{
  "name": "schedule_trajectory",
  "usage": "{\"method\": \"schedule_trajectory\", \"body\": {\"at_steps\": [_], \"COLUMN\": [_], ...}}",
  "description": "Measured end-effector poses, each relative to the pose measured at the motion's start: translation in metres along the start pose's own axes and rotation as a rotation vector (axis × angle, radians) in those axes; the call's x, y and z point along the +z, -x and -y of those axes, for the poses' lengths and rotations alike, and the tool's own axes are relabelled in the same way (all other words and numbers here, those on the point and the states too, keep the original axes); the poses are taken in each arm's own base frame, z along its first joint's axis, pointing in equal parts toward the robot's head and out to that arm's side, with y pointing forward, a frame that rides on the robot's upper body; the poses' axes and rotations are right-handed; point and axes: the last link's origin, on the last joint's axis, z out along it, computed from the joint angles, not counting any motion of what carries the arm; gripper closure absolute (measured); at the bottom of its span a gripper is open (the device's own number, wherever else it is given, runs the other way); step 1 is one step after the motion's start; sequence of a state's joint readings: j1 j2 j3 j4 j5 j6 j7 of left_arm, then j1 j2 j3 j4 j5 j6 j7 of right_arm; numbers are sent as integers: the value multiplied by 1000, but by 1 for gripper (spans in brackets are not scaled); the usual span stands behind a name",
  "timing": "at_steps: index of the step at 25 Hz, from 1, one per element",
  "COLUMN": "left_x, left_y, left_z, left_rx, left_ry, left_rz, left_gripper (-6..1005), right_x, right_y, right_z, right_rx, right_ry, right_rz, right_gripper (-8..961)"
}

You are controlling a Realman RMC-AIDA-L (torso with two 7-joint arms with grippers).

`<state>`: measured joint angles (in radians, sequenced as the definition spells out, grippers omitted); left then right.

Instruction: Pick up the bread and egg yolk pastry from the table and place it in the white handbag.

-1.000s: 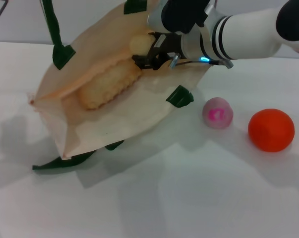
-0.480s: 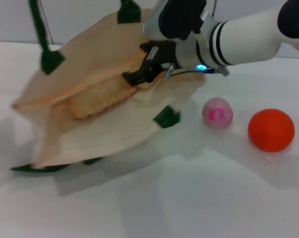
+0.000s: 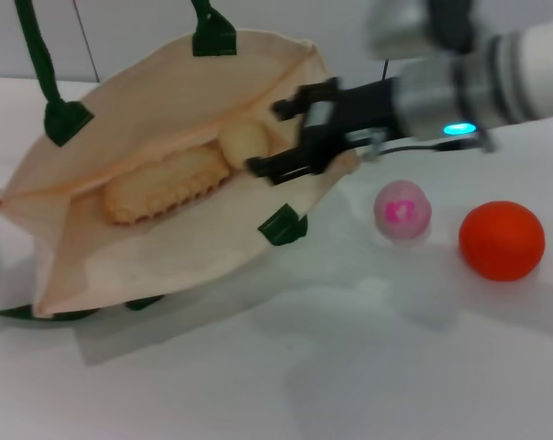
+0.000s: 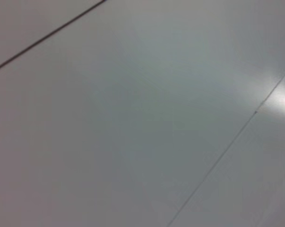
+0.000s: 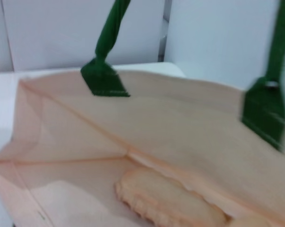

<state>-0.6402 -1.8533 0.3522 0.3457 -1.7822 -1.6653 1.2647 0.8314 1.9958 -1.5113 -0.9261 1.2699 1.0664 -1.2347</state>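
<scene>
Your right hand [image 3: 283,137] is hovering, fingers apart and empty, at the cream-white fabric handbag's [image 3: 157,252] mouth; ridged tan bread loaf [image 3: 164,186] and pale round pastry [image 3: 244,143] are lying just inside.

The white handbag [image 3: 193,101] is cream with dark green handles. The bread [image 3: 166,184] is tan with browner ridges; the egg yolk pastry [image 3: 244,143] is pale beige. A pale ball [image 3: 403,209] carries pink marks, right of it an orange fruit [image 3: 501,240].

Bare lab-like test bench: plain white table [image 3: 349,367], blank grey wall [image 3: 148,37].
</scene>
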Motion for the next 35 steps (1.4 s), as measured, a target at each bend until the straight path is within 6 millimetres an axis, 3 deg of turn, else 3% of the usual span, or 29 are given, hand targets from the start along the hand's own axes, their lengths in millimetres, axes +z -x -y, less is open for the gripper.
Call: {"method": "schedule_trajectory", "body": {"at_steps": [1,9,12,17,19,25,29,35], "left_x": [0,0,2,14,17,15,9,-2], "left_y": [0,2,5,16,17,21,27,47], "left_z": [1,11,14,20,21,23,30,57], "left_rx": [4,10,10,17,23,89,179,383], "left_ry": [-8,-78,-97,-131,-135,-141,-181,-368], "left_rz": [-1,19,44,141,159,136,104,67], "left_gripper": [928,914,896,867,636,384,314,210], "right_x": [0,-95,-109,-112,-111,-113,-113,-101], "right_y": [0,-31,-37,-40,-39,-47,-65,-115], "right_z": [0,28,34,37,38,49,59,83], "right_rx": [0,129,159,173,171,193,216,294], "right_ry": [0,-64,-102,-119,-120,-192,-305,-629], "right_rz": [0,247,300,318,322,412,499,496], "right_gripper": [49,50,50,50,51,51,52,52]}}
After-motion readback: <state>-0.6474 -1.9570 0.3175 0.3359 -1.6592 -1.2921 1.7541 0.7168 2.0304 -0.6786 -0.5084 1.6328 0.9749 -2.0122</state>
